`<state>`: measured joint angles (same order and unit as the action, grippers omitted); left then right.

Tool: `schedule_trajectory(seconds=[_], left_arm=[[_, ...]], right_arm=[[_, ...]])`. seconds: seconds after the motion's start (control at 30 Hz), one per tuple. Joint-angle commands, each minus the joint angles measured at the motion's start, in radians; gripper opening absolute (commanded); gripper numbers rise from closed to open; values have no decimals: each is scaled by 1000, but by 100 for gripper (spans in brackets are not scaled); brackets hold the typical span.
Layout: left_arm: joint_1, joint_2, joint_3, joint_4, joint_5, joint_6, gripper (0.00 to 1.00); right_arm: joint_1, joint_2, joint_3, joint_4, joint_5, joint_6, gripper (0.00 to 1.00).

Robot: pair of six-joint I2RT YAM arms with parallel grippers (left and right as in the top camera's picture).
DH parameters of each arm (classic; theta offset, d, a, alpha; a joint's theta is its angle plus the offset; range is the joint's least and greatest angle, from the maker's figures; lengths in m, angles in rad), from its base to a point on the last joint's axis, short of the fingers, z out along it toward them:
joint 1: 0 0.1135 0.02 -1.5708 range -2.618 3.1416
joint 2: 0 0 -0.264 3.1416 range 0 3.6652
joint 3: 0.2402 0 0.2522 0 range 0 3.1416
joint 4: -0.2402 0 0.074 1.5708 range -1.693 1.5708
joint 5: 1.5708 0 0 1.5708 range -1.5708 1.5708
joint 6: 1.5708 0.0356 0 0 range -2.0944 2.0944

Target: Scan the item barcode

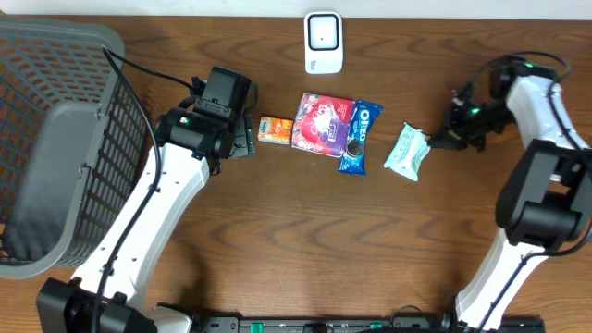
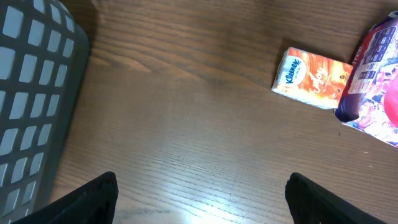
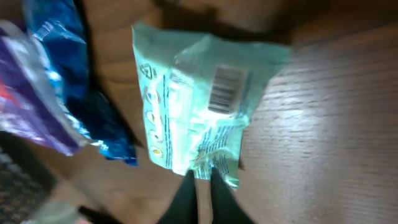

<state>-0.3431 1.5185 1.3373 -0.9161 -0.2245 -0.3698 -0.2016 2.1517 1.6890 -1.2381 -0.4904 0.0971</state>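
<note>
R fingers [image 3: 186, 202] pinched tight on edge of pale green packet [image 3: 193, 112], barcode facing wrist cam. Packet is just right of Oreo pack [image 1: 360, 137], over counter [image 1: 277, 231]. L fingers [image 2: 93, 199] wide apart, nothing between, nr Kleenex pack [image 2: 311, 78].

Both arms: white shells w/ black joints. Left arm [image 1: 157, 213]: black boxy block right behind left gripper [image 1: 248, 137], green LED [image 1: 182, 120] further back, thin black cable [image 1: 139, 69] trailing away behind that. Right arm [image 1: 541, 102]: big black elbow housing, green LEDs just behind right gripper [image 1: 435, 141], black cables arcing over wrist. Left fingers [image 2: 93, 199] matte black, blunt; right fingers [image 3: 186, 199] dark, slim.
</note>
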Motion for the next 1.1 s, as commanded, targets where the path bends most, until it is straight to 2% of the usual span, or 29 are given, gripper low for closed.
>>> schedule_trajectory(seconds=[0.0, 0.17, 0.37, 0.43, 0.5, 0.57, 0.63, 0.8, 0.93, 1.07], left_arm=[[2, 6, 7, -3, -20, -9, 86], [2, 6, 7, -3, -19, -9, 86], [2, 6, 7, -3, -19, -9, 86], [2, 6, 7, -3, -20, -9, 86], [2, 6, 7, -3, -20, -9, 86], [2, 6, 7, -3, -20, -9, 86], [2, 6, 7, -3, -19, -9, 86], [2, 6, 7, -3, -19, -9, 86], [2, 6, 7, -3, -19, -9, 86], [2, 6, 7, -3, -20, -9, 86]], right_arm=[[57, -3, 0, 2, 115, 4, 1], [121, -3, -42, 61, 126, 25, 1], [148, -3, -154, 195, 220, 116, 1], [151, -3, -206, 297, 240, 116, 10], [150, -3, -219, 350, 285, 116, 11], [144, -3, -208, 396, 377, 116, 9], [140, -3, -180, 404, 428, 116, 2], [142, -3, -39, 311, 455, 115, 1], [148, -3, 108, 154, 455, 116, 2], [154, -3, 167, 3, 455, 115, 7]])
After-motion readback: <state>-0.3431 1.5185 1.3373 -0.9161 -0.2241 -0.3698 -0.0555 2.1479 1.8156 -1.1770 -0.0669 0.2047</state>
